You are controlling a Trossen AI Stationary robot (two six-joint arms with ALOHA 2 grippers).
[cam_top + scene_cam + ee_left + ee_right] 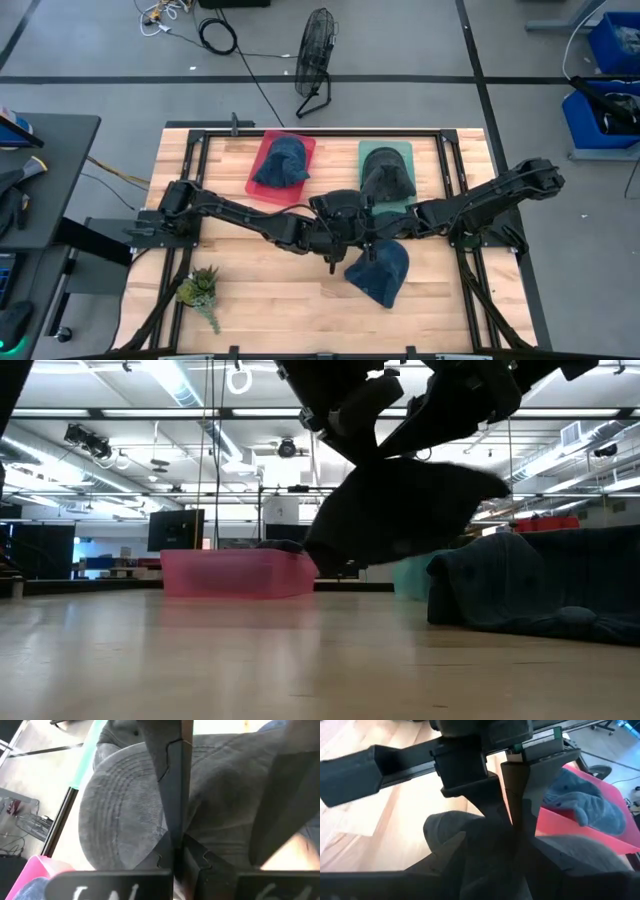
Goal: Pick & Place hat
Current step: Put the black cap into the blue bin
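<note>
A dark grey hat (345, 208) hangs in the air (400, 510) between both grippers near the table's middle. My left gripper (335, 240) (175, 820) is shut on it from above; my right gripper is part open at it. A second dark hat (386, 172) lies in the green tray (405, 152). One blue hat (283, 162) lies in the red tray (262, 160). Another blue hat (380, 272) rests on the table (530, 585), near and right of the grippers. My left gripper pinches the dark grey hat between its shut fingers (172, 795) where the brim (120, 805) meets the crown, coming from above. The hat hangs clear of the table. My right gripper is part open at the hat's crown (485, 845) and does not hold it yet.
A small potted plant (198, 290) stands near the table's near left corner. The red tray (235, 572) and the green tray (410, 575) sit side by side at the far side. Bare wood (270, 290) lies along the near edge. A fan (315, 60) stands on the floor beyond.
</note>
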